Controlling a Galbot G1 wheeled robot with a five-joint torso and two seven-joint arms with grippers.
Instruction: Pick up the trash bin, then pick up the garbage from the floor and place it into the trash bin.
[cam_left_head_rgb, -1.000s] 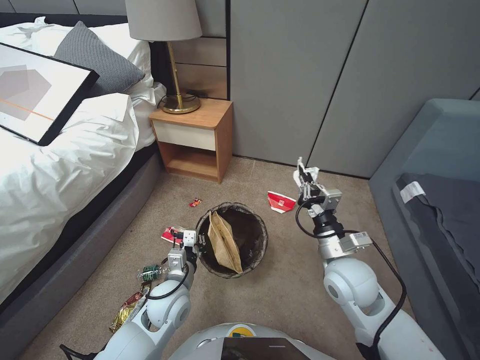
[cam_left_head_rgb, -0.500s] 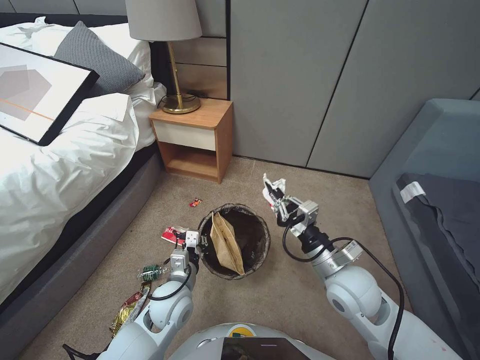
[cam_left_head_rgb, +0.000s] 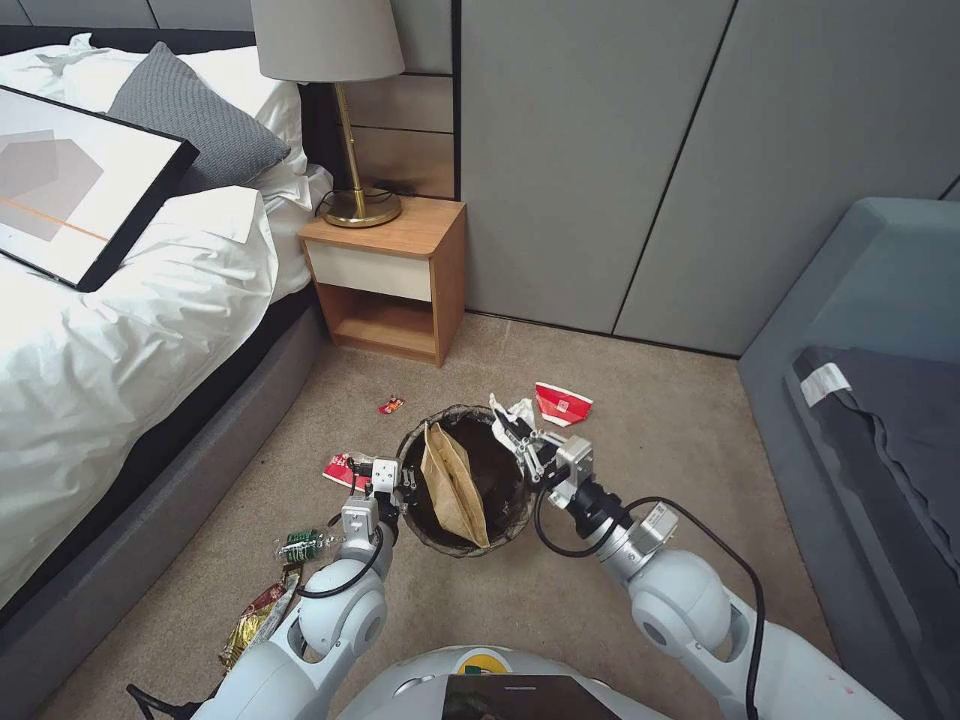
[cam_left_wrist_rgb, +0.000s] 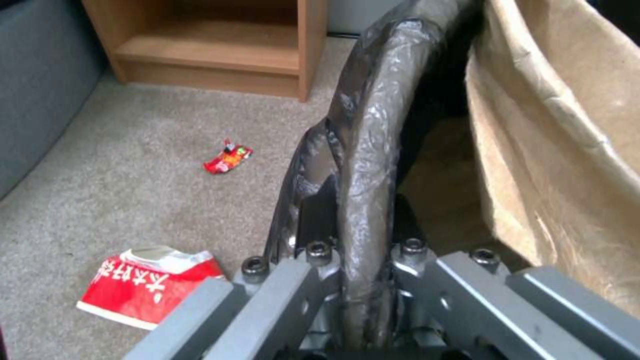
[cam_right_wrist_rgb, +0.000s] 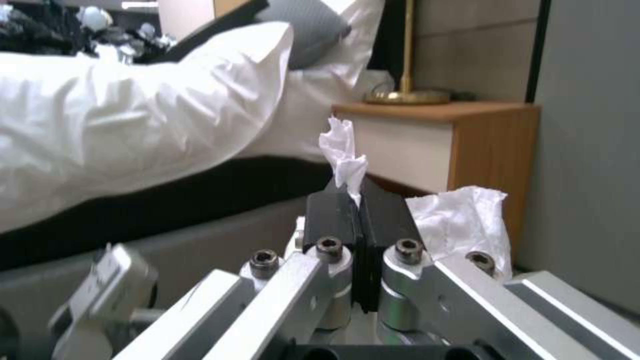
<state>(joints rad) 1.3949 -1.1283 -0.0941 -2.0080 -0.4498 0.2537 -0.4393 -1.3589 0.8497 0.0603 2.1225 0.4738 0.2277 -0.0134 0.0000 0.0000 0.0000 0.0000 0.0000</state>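
The trash bin, round with a dark bag liner over its rim, stands on the carpet in front of me with a flat brown paper bag upright inside. My left gripper is shut on the bin's rim. My right gripper hovers over the bin's right rim, shut on a crumpled white tissue. Garbage on the floor: a red paper cup, a small red wrapper, a red packet, a green-labelled bottle, and gold and red wrappers.
A bed with white duvet and grey base runs along the left. A wooden nightstand with a brass lamp stands behind the bin. A grey sofa fills the right side. Open carpet lies between bin and sofa.
My right arm has swung left and down with the tissue, from beyond the red cup to over the bin's right rim. The left arm and bin have stayed put.
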